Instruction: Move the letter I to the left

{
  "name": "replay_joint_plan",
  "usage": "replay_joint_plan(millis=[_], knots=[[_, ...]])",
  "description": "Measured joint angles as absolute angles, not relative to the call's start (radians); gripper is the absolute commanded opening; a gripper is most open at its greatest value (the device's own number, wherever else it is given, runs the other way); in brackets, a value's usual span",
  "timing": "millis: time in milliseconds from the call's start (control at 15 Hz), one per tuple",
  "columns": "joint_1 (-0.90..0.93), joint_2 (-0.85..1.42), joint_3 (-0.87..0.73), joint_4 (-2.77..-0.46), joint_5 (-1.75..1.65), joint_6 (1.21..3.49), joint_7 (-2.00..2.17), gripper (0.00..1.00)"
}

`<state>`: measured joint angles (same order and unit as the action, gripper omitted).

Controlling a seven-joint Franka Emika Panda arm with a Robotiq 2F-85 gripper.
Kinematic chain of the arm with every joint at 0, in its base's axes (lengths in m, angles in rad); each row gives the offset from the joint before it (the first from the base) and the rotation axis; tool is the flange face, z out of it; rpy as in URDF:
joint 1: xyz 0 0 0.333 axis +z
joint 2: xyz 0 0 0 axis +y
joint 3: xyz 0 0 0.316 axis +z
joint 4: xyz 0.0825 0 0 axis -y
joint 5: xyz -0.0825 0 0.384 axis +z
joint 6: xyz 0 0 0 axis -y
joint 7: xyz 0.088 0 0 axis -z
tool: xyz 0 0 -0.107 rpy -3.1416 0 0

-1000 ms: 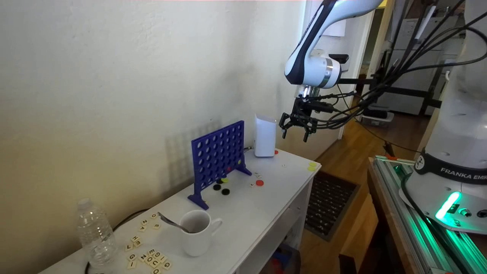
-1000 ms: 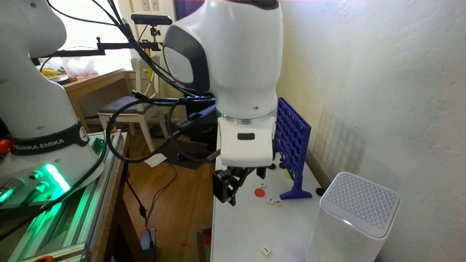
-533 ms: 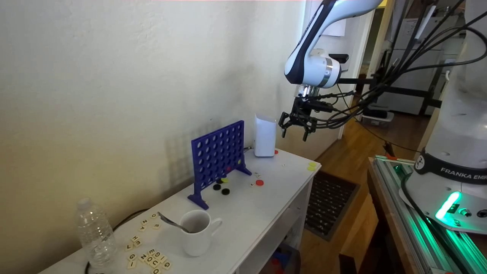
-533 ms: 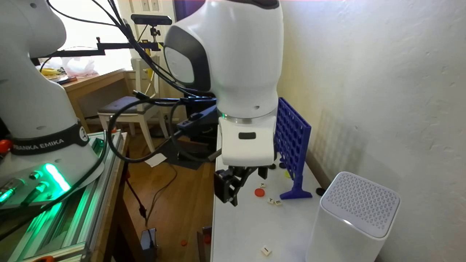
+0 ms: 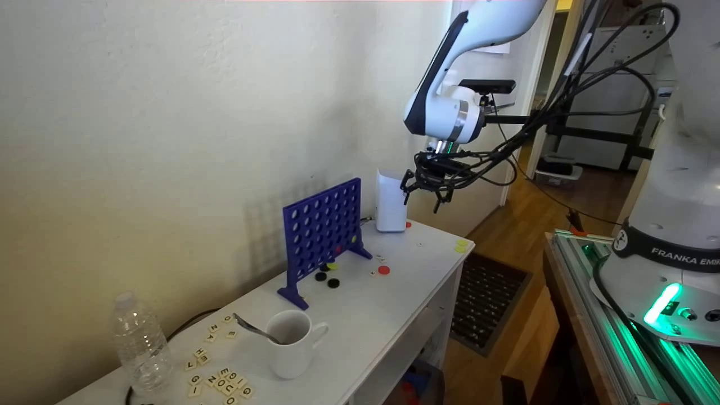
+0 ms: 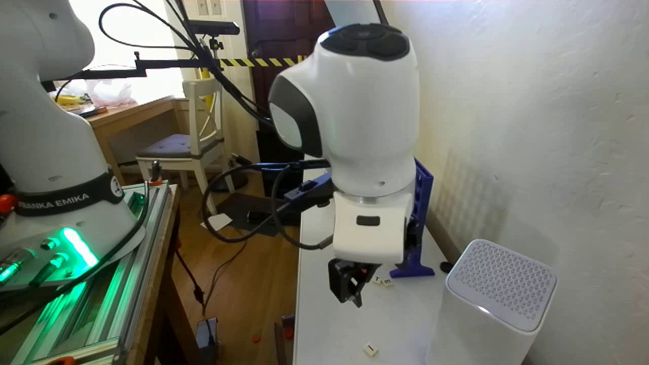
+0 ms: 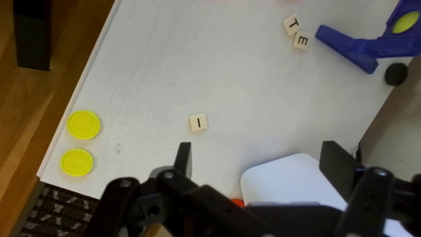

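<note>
Cream I tile (image 7: 198,122), face up on the counter (image 7: 144,82), well apart from yellow discs (image 7: 83,124), black fingers (image 7: 337,166) spread wide, partly hiding the white box (image 7: 286,181), red disc (image 7: 237,201) mostly covered, blue rack (image 7: 360,51) cut off at wrist-view edge.

The I tile (image 7: 198,122) looks smooth and matt, the floor (image 6: 263,289) wooden

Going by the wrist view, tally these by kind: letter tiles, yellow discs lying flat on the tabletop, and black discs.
Letter tiles: 3 (letter I, letter T, letter E)
Yellow discs flat on the tabletop: 2
Black discs: 1
Total: 6
</note>
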<state>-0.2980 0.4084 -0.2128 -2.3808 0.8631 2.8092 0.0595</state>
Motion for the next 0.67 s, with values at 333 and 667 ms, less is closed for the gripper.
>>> replay_joint_plan(millis=[333,667], knots=[[-0.327,0.538,-0.209,-2.301,0.863,2.810,0.054,1.00],[-0.351,0.637,-0.204,-2.226,0.863,2.810,0.036,1.00]])
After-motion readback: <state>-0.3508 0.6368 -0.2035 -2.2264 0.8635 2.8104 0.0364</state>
